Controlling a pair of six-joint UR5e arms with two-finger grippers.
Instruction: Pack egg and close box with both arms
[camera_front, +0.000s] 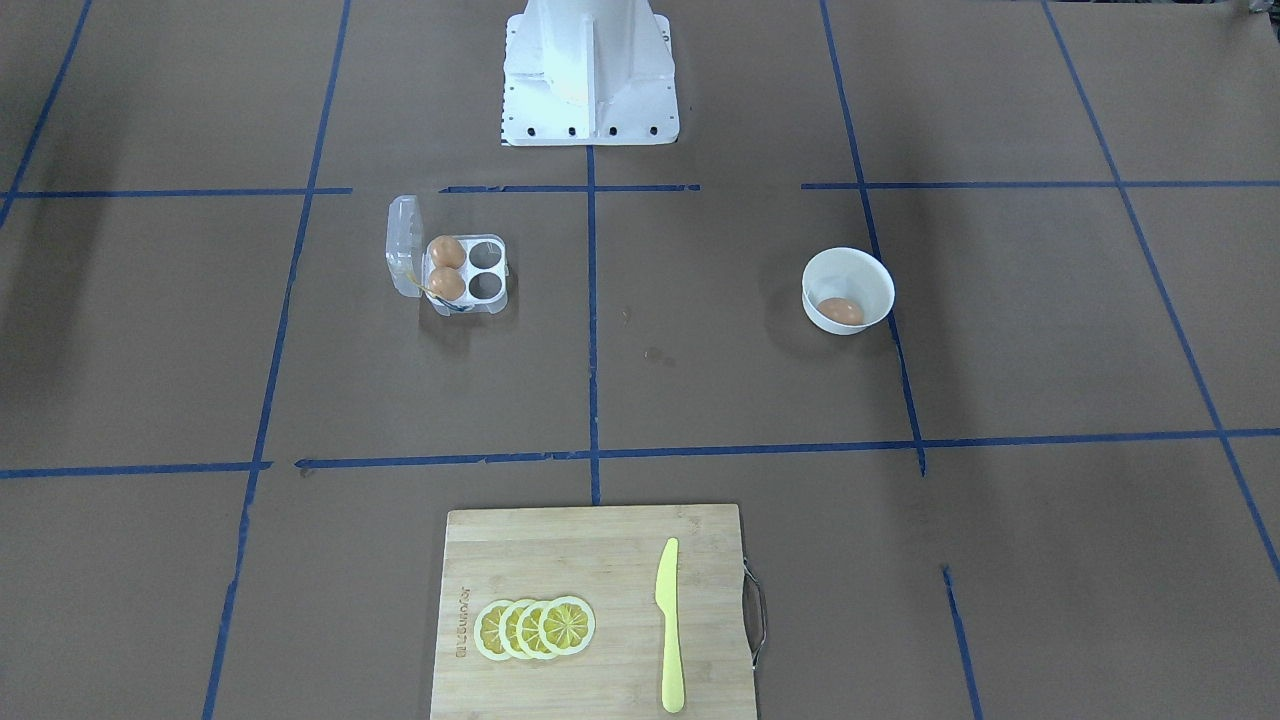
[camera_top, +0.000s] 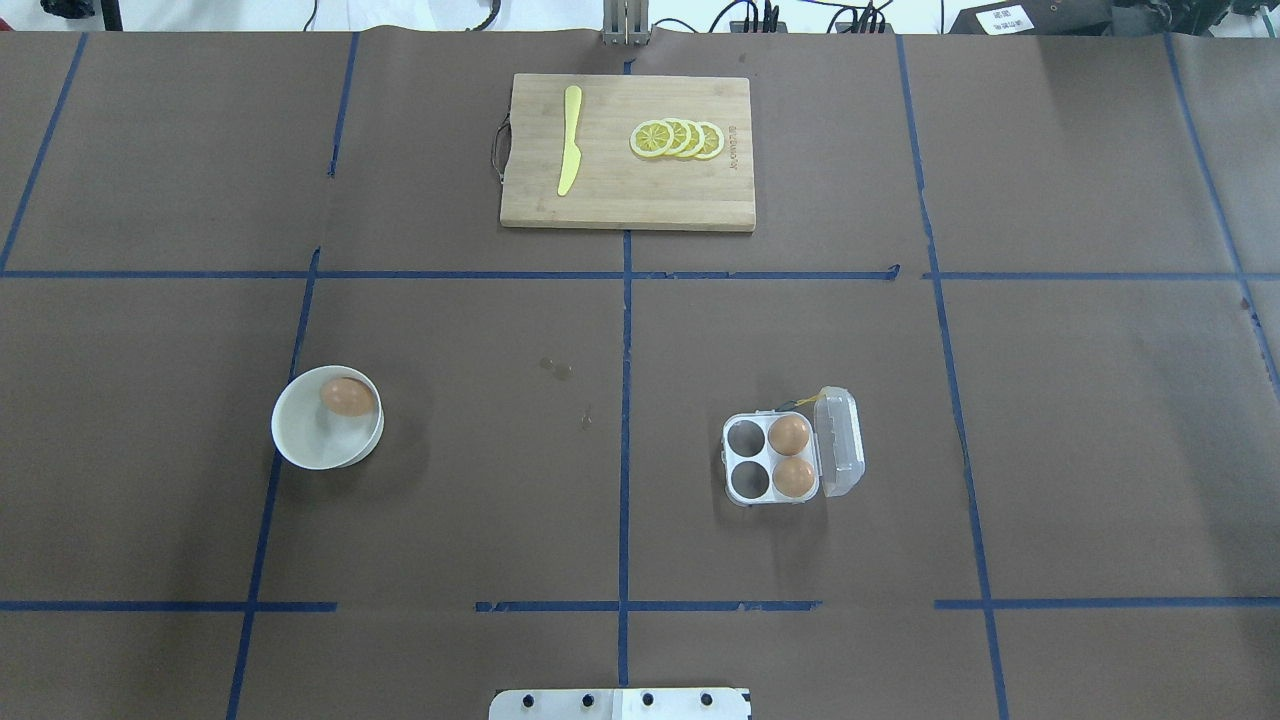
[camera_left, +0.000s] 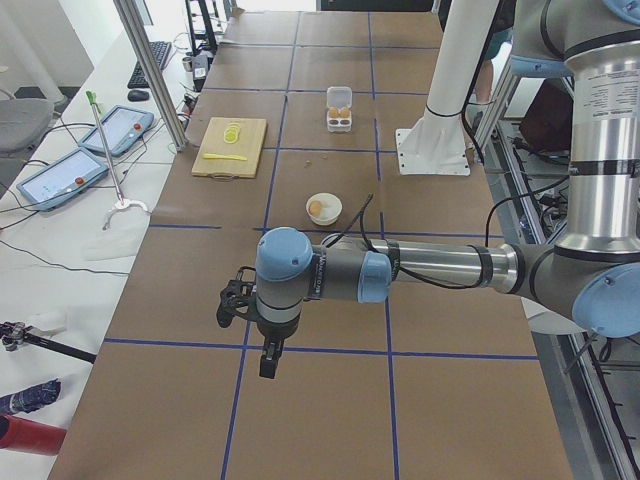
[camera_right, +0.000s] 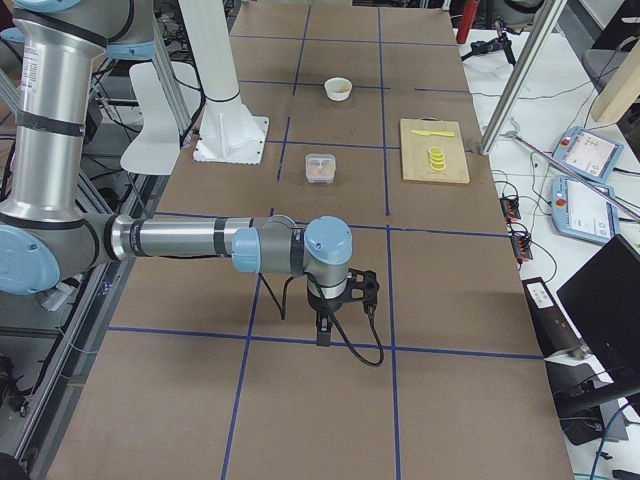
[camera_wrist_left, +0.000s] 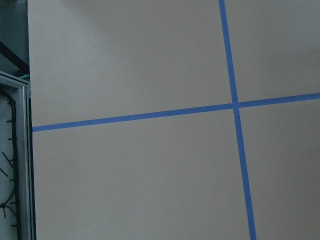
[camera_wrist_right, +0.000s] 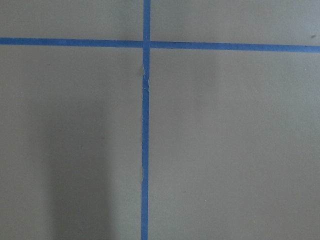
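One orange-brown egg (camera_top: 347, 397) lies in a round white bowl (camera_top: 290, 440) on the robot's left side of the table. The clear four-cell box (camera_top: 729, 460) stands on the right side with its lid (camera_top: 842, 440) open and two eggs (camera_top: 789, 434) in the cells next to the hinge; the other two cells are empty. My left gripper (camera_left: 266, 358) shows only in the exterior left view, hanging over bare table far from the bowl. My right gripper (camera_right: 322, 330) shows only in the exterior right view, far from the box. I cannot tell whether either is open or shut.
A bamboo cutting board (camera_top: 625, 190) at the far middle holds a yellow knife (camera_top: 570, 140) and several lemon slices (camera_top: 678, 138). The white pedestal (camera_front: 590, 75) stands at the robot's edge. Both wrist views show only brown table paper with blue tape lines, except for a metal frame and cables along the left edge of the left one.
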